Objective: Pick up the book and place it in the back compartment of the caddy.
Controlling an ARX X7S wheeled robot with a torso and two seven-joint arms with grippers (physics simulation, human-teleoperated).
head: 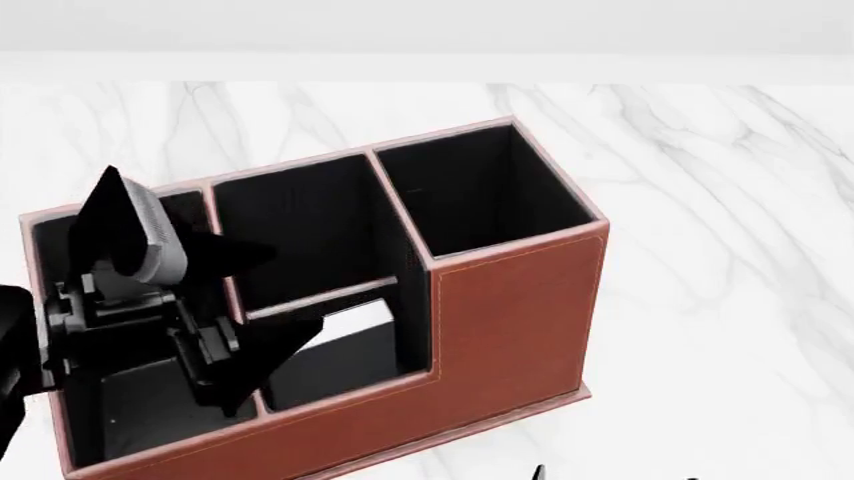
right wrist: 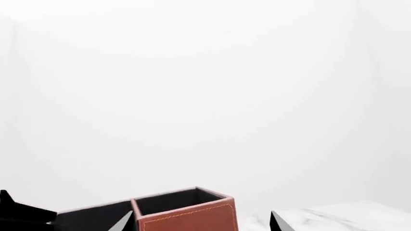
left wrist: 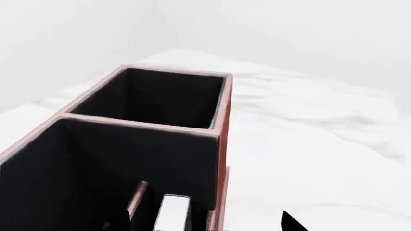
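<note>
- The left end effector (head: 247,345), black with a grey wrist block, hangs over the left part of the caddy in the head view; its two dark fingers (head: 220,385) stand spread apart, one over the far-left pocket edge and one reaching toward the middle section, with nothing pinched between them.
- In the left wrist view two black fingertips show at the bottom edge, set wide apart, so that view shows the gripper open.
- The thick rectangular book with a matte black cover and white page edges (head: 350,330) stands inside the caddy's middle section, on the near side of the low cross divider (head: 320,297); its pale page edge (left wrist: 172,211) faces up, just beside the left end effector's fingers.
- The large reddish-brown leather-look caddy with black lining and a pale pinkish rim (head: 514,320) sits on the white marble surface (head: 707,200), its tall square end pocket (head: 481,190) at the right and far.
- The small black-lined back compartment (head: 300,235) lies in the middle section beyond the cross divider; its floor is dark and hard to read.
- The right end effector (right wrist: 199,222) shows only as two black fingertips at the bottom of the right wrist view, set wide apart and holding nothing, with the caddy's corner (right wrist: 186,214) between them farther off.
</note>
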